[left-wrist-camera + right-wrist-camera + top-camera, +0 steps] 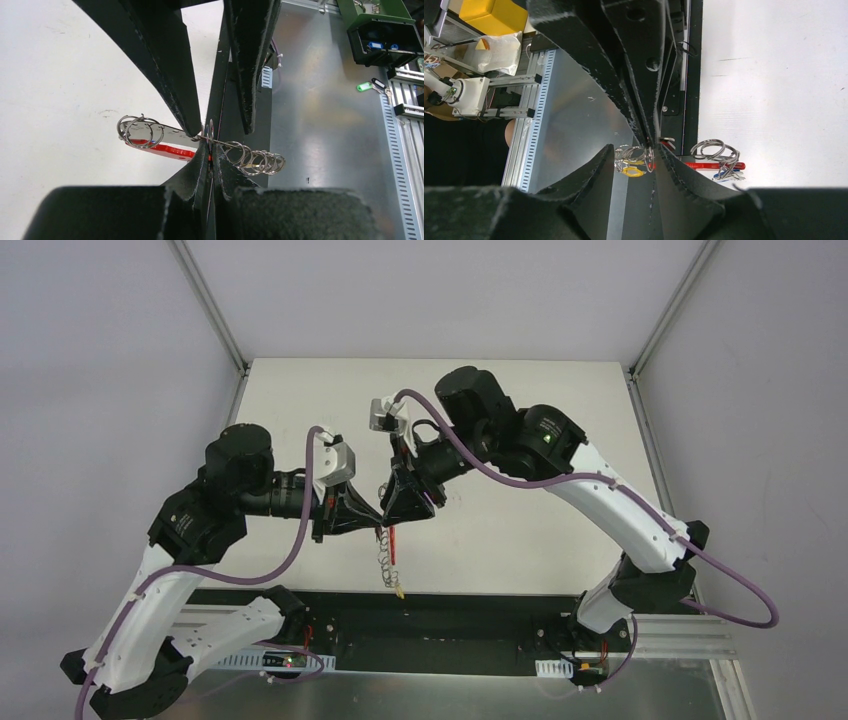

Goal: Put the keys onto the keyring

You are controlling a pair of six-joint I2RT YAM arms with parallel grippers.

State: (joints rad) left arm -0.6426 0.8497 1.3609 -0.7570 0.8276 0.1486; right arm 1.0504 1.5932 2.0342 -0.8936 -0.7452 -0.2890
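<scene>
My left gripper (372, 522) (210, 150) is shut on one thin wire ring of the keyring (387, 562) and holds it above the table's near edge. The bunch of silver rings (257, 161) hangs from it with the red strap (162, 149) and the yellowish tag (631, 172). My right gripper (392, 505) (636, 152) is open, tip to tip with the left one. Its fingers (172, 70) straddle the held ring (650, 156). A key with a blue head (725, 175) hangs under more rings (714, 149). A flat silver blade (170, 134) shows beside the strap. I see a black-headed key past the table's edge.
The white table (520, 530) ends at a black front rail (470, 605) just below the hanging keyring. Past the edge are a metal plate (325, 125), slotted rails, a green box (382, 30) and a green-tagged key (369, 86). Purple cables (300, 540) loop from both arms.
</scene>
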